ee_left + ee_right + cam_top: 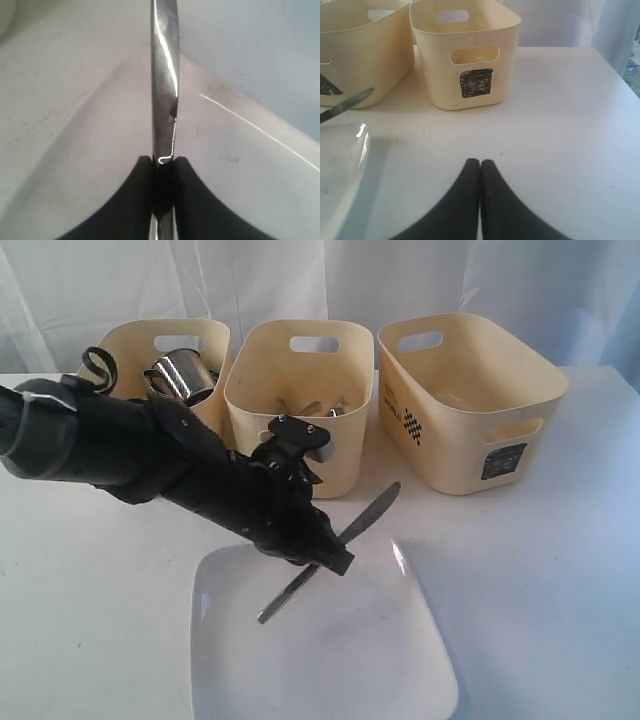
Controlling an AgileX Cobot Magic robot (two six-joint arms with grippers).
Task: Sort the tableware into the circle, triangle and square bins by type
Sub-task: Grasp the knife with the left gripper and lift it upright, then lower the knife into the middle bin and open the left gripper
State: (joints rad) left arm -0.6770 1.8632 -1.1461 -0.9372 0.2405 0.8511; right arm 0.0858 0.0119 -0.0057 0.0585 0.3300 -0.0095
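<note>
My left gripper (pixel 335 558) is shut on a steel knife (pixel 375 508) and holds it just above the white square plate (pixel 330 660). In the left wrist view the black fingers (pixel 135 200) pinch the knife (pixel 165 75) edge-on over the plate (pixel 75 150). Three cream bins stand at the back. The left bin (pixel 135 350) holds steel mugs (pixel 180 377), and its mark is hidden. The triangle bin (pixel 365 55) in the middle holds cutlery (pixel 320 408). The square bin (pixel 470 55) is on the right. My right gripper (pixel 480 162) is shut and empty above the table.
The white table (pixel 560 570) runs to a curtain at the back. My left arm (pixel 120 440) stretches across in front of the left and middle bins. The knife tip (pixel 347 105) and the plate's rim (pixel 362 135) show at the edge of the right wrist view.
</note>
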